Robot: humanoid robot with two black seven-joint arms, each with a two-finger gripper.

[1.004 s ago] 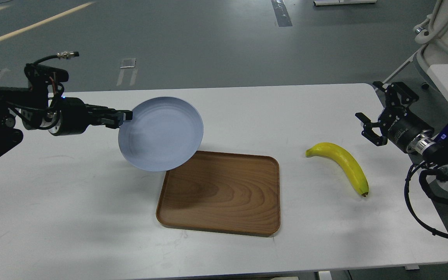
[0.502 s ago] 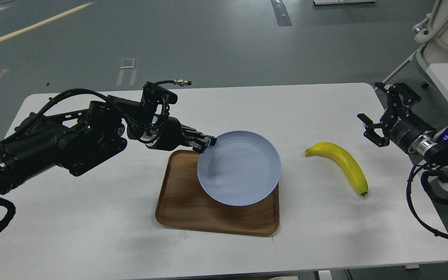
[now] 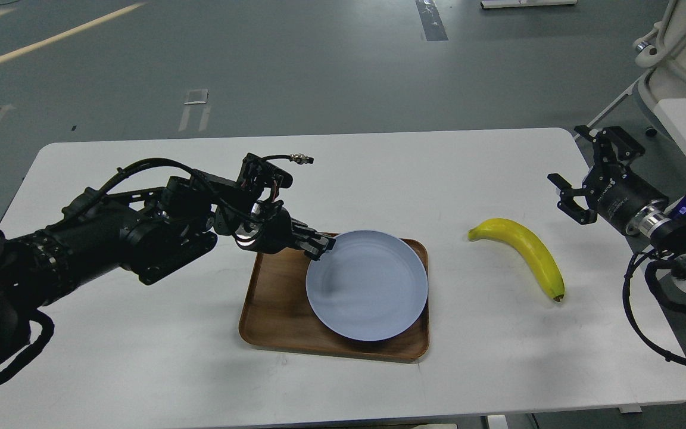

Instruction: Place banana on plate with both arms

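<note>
White table (image 3: 140, 369) with rounded corners, a few faint scuffs, standing on a grey floor (image 3: 295, 65) with a pale yellow stripe at far left and short white and dark markings further back. White chair and a second white surface at the right edge of view. No readable writing anywhere – small print on the right wrist is too blurred to make out.

Landmark is the tray (image 3: 274, 310), brown wood-grain, mid-table. Plate (image 3: 367, 286) sits on the tray's right half, its rim reaching the tray's right and far edges; whether it lies fully flat can't be told. Left gripper (image 3: 319, 245) is at the plate's far-left rim, fingers closed on that rim – left arm (image 3: 111, 232) stretches in from the left over the table, cables looped above it.

Banana (image 3: 524, 253) lies on the table right of the tray, well apart from it, stem end toward the tray, dark tip nearer the camera. Right gripper (image 3: 578, 173) hangs further right of the banana, fingers spread, holding nothing, not touching it
</note>
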